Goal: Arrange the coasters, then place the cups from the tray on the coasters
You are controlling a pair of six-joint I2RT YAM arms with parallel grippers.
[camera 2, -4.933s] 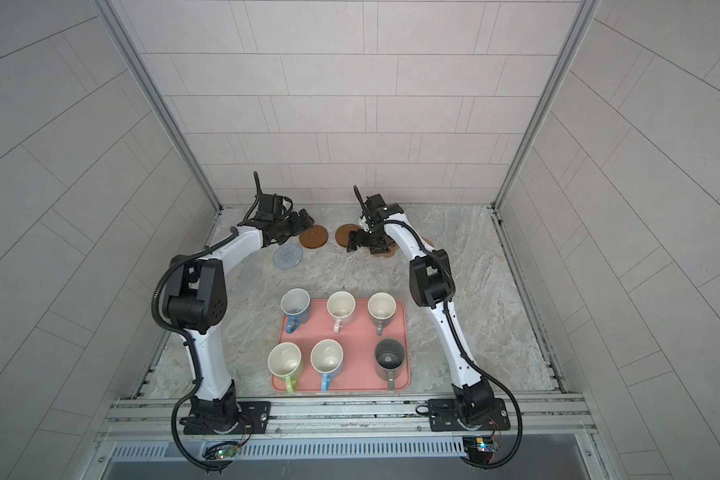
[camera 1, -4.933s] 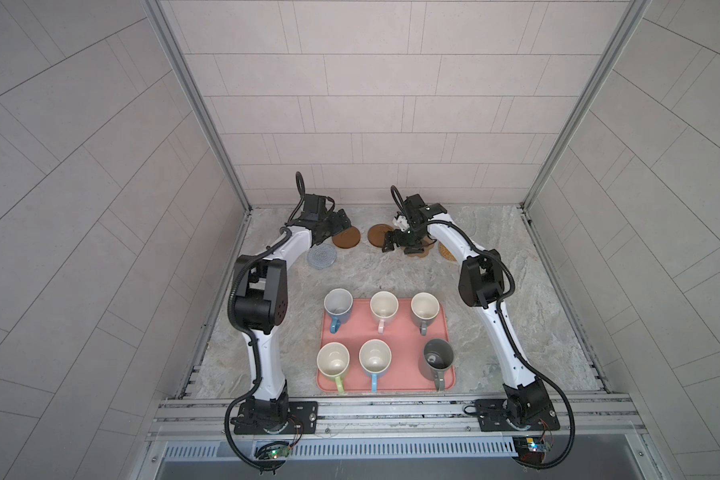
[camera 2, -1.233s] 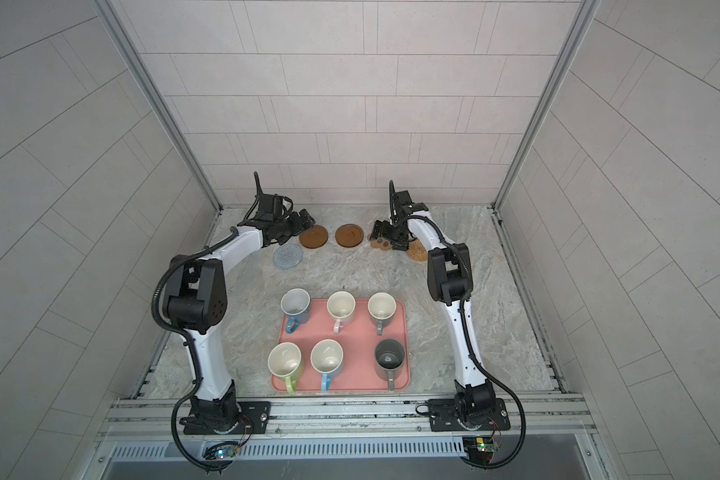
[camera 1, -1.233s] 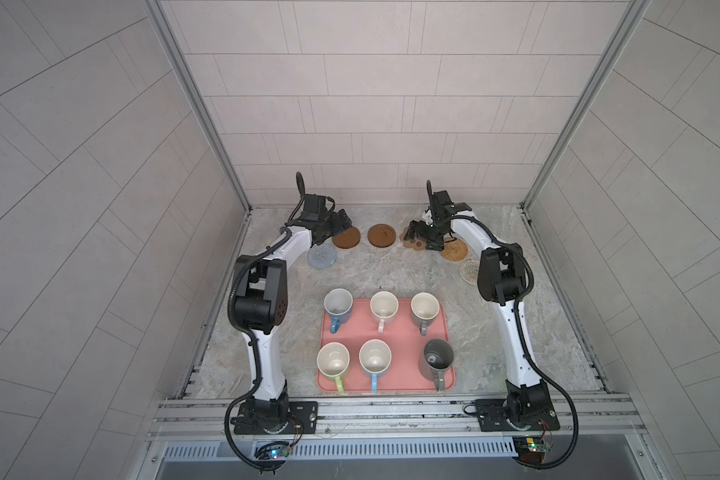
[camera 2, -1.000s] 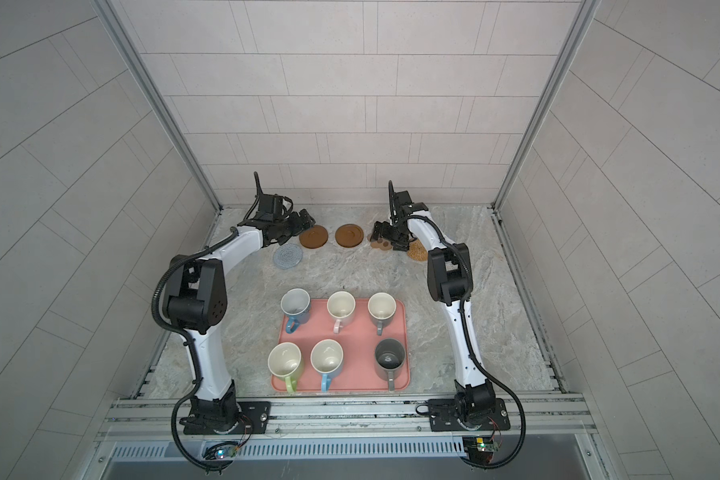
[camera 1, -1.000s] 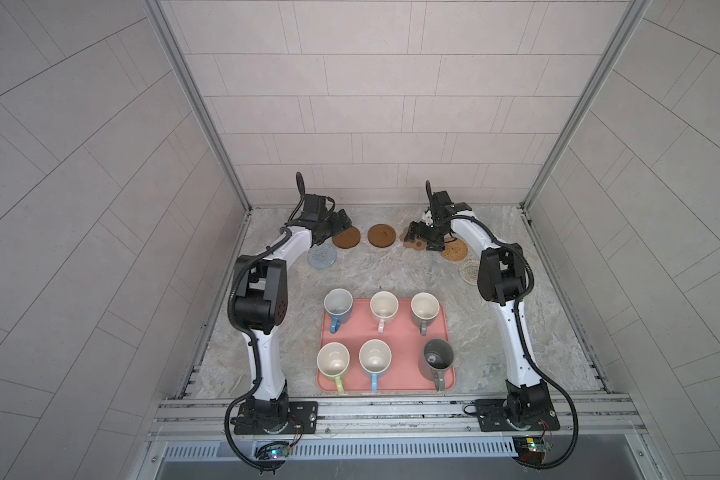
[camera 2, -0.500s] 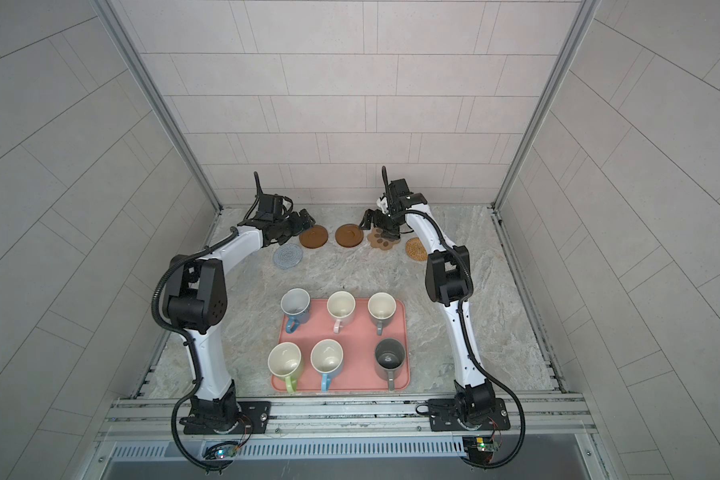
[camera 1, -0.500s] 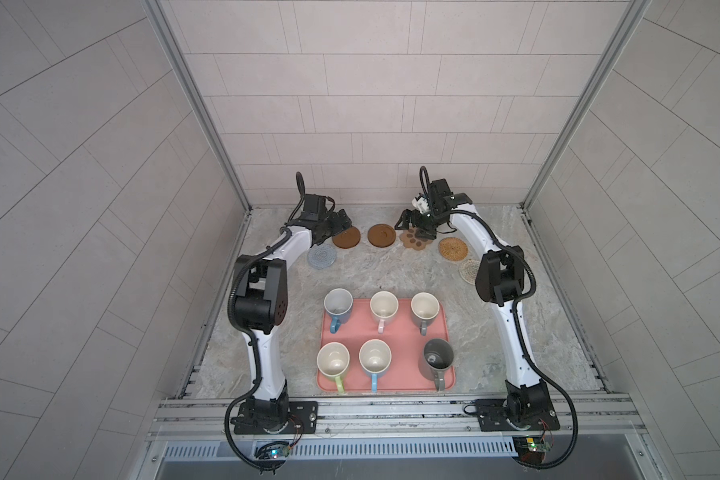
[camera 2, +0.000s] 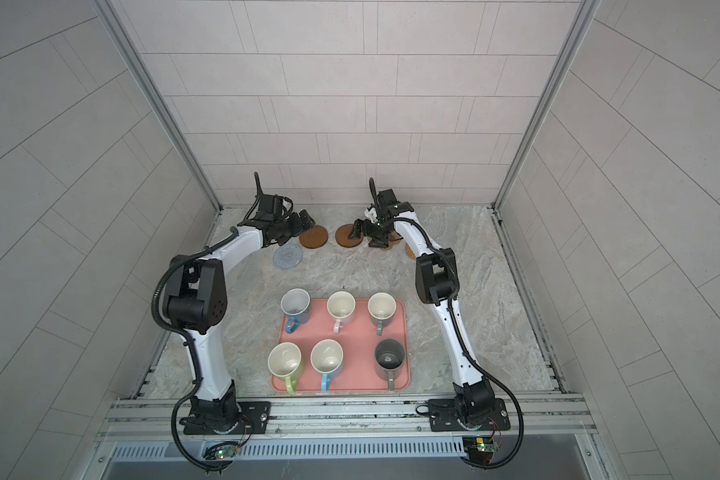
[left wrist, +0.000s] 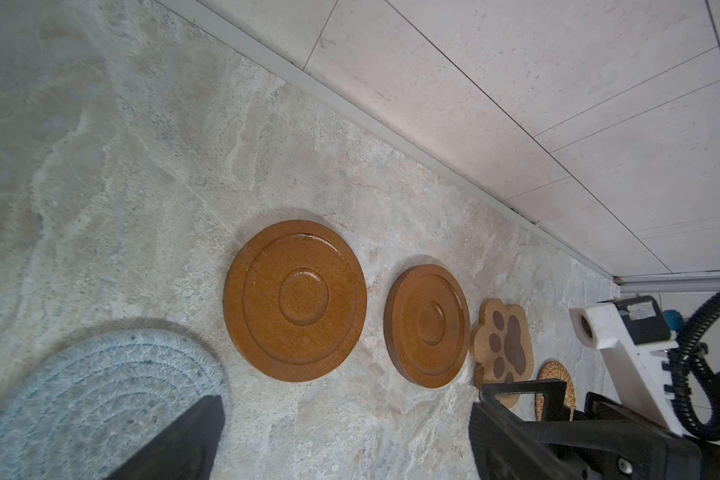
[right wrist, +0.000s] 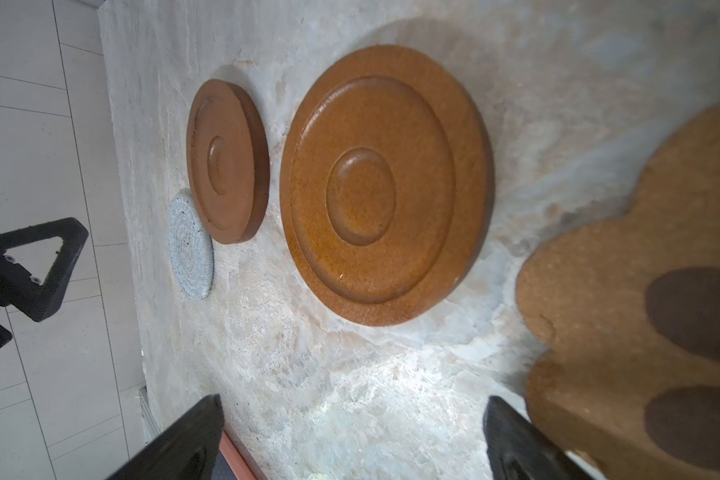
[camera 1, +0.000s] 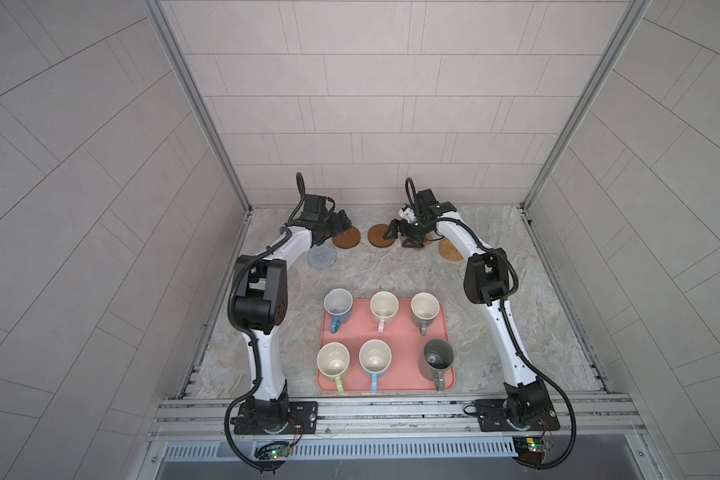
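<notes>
Along the worktop's far edge, the left gripper [camera 1: 341,220] hangs open and empty above the round grey-blue crochet coaster [camera 1: 321,257] and two brown wooden disc coasters [camera 1: 347,240]. The right gripper [camera 1: 400,237] is likewise open and empty, beside the tan paw-shaped coaster [left wrist: 503,343]. Six handled mugs [camera 1: 338,302] stand on the salmon-pink tray [camera 1: 406,353] by the front edge.

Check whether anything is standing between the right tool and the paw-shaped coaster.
Nothing visible does. The open right tool hangs right beside the paw coaster, close to its edge, and only bare table lies below the tool.

Six cups [camera 1: 383,305] stand upright on the pink tray [camera 1: 395,332] — coasters [camera 1: 346,240] (wooden discs [left wrist: 295,300], paw [left wrist: 503,340], crochet round [camera 1: 321,257]) lie flat beyond it.
</notes>
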